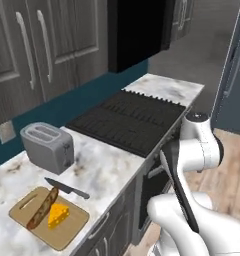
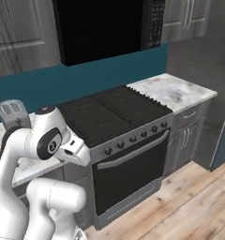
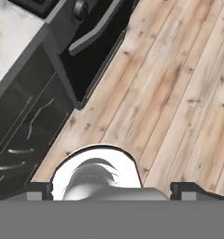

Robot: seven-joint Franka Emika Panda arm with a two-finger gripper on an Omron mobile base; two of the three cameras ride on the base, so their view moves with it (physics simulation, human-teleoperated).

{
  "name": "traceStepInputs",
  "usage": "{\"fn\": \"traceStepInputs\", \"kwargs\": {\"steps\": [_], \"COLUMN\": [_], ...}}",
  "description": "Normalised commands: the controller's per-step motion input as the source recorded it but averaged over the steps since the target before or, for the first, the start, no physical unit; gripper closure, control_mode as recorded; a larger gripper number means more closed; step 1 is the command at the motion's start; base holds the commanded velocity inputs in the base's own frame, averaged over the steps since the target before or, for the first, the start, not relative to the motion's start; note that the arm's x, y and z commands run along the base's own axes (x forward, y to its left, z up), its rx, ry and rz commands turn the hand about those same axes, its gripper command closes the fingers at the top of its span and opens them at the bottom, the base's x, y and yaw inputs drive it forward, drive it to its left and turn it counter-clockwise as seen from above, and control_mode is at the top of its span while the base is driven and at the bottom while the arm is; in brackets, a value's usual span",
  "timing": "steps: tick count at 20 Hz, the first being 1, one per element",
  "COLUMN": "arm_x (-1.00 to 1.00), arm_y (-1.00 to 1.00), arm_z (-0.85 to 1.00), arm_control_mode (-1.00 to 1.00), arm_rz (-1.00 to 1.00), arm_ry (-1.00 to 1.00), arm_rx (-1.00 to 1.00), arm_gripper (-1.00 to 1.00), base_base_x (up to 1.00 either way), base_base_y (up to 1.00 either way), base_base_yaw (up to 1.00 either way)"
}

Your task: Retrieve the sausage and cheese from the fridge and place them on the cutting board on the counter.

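Observation:
The sausage [image 1: 42, 208] lies crosswise on the light tan cutting board [image 1: 67, 232], which rests on the counter [image 1: 108, 170] at the lower left. The yellow cheese [image 1: 58, 215] wedge sits on the board too, touching the sausage's right side. An open door of the slate blue fridge [image 1: 234, 95] stands at the right edge. In the hand view my gripper [image 3: 113, 189] is open and holds nothing; its dark fingertips [image 3: 39, 189] stand wide apart over the wooden floor [image 3: 179, 84]. The arm is folded low beside the cabinets.
A black knife [image 1: 67, 188] lies just behind the board, and a silver toaster [image 1: 47, 146] stands farther back. The black stove [image 1: 127, 120] takes up the middle of the counter, with its oven door [image 2: 128, 173] below. Dark cabinets [image 3: 25, 126] border the floor.

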Motion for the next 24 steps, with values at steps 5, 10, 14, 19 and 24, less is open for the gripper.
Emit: {"fn": "traceStepInputs", "kwargs": {"steps": [5,10,14,19,24], "arm_x": [0.0,0.0,0.0,0.0,0.0], "arm_y": [0.0,0.0,0.0,0.0,0.0], "arm_z": [0.0,0.0,0.0,0.0,0.0], "arm_control_mode": [1.0,1.0,1.0,1.0,1.0], "arm_rz": [0.0,0.0,0.0,0.0,0.0], "arm_ry": [0.0,0.0,0.0,0.0,0.0], "arm_rx": [0.0,0.0,0.0,0.0,0.0], "arm_gripper": [-1.0,-1.0,-1.0,-1.0,-1.0], "base_base_x": [0.26,0.36,0.46,0.46,0.48], "base_base_y": [-0.42,-0.42,-0.43,-0.43,-0.44], "base_base_yaw": [-0.42,-0.29,-0.15,-0.13,-0.1]}}
